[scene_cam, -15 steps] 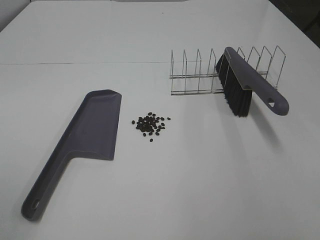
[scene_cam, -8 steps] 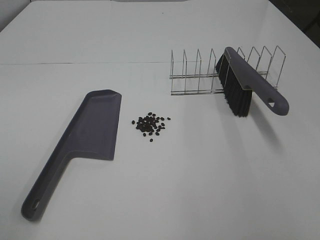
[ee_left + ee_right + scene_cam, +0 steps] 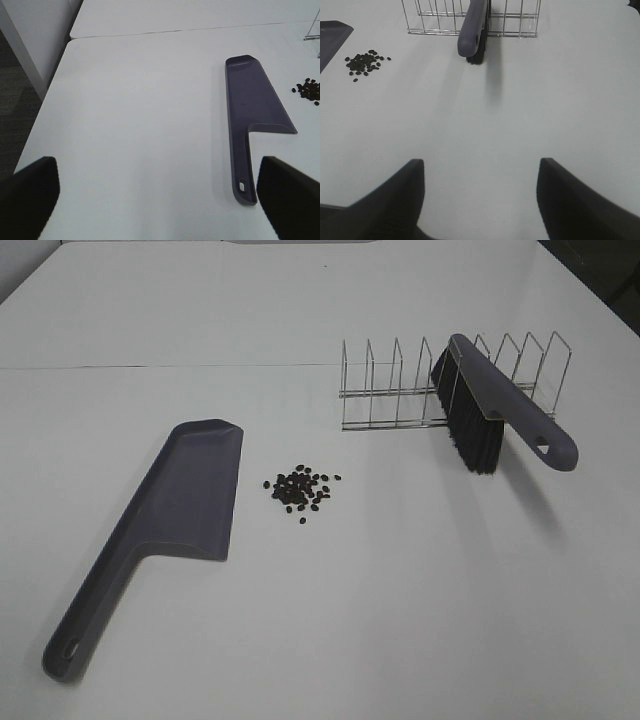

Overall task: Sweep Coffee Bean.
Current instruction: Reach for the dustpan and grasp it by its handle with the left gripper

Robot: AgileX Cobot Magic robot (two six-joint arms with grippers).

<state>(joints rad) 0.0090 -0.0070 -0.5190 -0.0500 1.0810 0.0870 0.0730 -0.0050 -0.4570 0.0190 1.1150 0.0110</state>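
The coffee bean cluster (image 3: 301, 490) lies on the white table, just right of the grey-purple dustpan (image 3: 170, 520); both also show in the left wrist view, beans (image 3: 308, 91) and dustpan (image 3: 250, 107). A brush (image 3: 495, 410) with black bristles leans in a wire rack (image 3: 400, 390) at the back right. In the right wrist view the brush (image 3: 474, 27) stands ahead and the beans (image 3: 364, 62) to one side. My left gripper (image 3: 160, 195) is open, well short of the dustpan handle. My right gripper (image 3: 480, 190) is open, well back from the brush. Neither arm shows in the exterior view.
The table's left edge (image 3: 45, 105) drops to a dark floor. A seam (image 3: 160, 367) crosses the table behind the dustpan. The rack (image 3: 470, 20) stands behind the brush.
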